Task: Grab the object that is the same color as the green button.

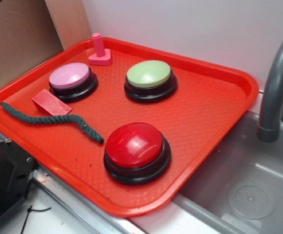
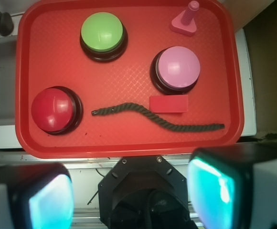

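The claw (image 2: 129, 191) hangs released above the tray's (image 2: 28, 138) near edge. The rope (image 2: 157, 118) lies on the tray, well beyond the fingers (image 2: 215, 191), nearer than the green button (image 2: 102, 32).

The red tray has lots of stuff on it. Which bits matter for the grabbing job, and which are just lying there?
Matter for the job:
- green button, which sets the colour
- dark green rope, the thing to grab
- gripper, open above the tray's near edge

Just lying about:
- pink button
- red button
- red wedge block
- pink screw toy
- red tray

A red tray (image 1: 214, 105) held three buttons, green (image 1: 149, 74), pink (image 1: 70, 76), red (image 1: 134, 145), plus rope (image 1: 53, 120), wedge (image 1: 50, 103) and screw toy (image 1: 99, 50).
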Robot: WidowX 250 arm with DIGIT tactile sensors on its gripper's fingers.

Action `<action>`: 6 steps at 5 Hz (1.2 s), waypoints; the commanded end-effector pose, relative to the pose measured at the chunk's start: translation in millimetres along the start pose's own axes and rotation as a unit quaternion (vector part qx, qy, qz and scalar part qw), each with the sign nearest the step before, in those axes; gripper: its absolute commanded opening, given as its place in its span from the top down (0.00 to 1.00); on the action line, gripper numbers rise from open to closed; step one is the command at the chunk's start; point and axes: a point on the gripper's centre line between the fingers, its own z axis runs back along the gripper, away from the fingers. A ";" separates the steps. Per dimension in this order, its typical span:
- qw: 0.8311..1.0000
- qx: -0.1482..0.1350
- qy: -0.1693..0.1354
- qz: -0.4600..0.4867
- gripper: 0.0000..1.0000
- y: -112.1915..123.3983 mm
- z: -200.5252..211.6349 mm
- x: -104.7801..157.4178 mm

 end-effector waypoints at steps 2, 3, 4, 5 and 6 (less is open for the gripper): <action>0.997 -0.011 0.004 0.079 0.00 4.0 -8.6 5.6; 0.986 -0.022 0.003 0.165 0.00 7.1 -21.6 12.5; 0.957 -0.021 0.004 0.288 0.00 9.4 -45.8 19.2; 0.914 -0.030 -0.009 0.405 0.00 18.6 -77.7 30.5; 0.856 -0.032 -0.016 0.516 0.00 22.8 -110.4 41.2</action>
